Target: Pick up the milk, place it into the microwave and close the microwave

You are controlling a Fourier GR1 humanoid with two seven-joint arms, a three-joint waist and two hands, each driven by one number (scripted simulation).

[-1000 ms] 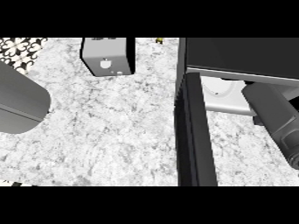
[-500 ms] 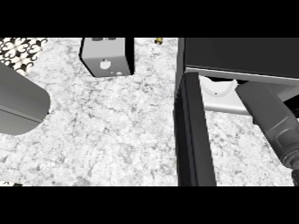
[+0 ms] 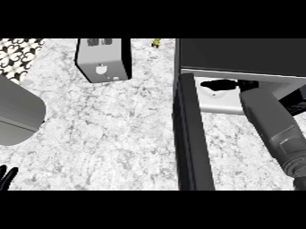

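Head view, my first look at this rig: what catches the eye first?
The right forearm reaches into the open microwave at the right, with the right hand dark inside its cavity. The microwave door stands open, edge-on down the middle, and a toaster sits at the top centre.

On the counter [image 3: 109,134] the toaster [image 3: 103,60] stands at eleven o'clock and the microwave [image 3: 248,56] at two o'clock, its open door [image 3: 192,143] stretching toward five o'clock

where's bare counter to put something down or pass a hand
Widest bare counter: between the grey object at left and the open microwave door, below the toaster. Right of the door, a smaller strip, crossed by the right forearm. Crowded: the microwave mouth, filled by the right robot hand.
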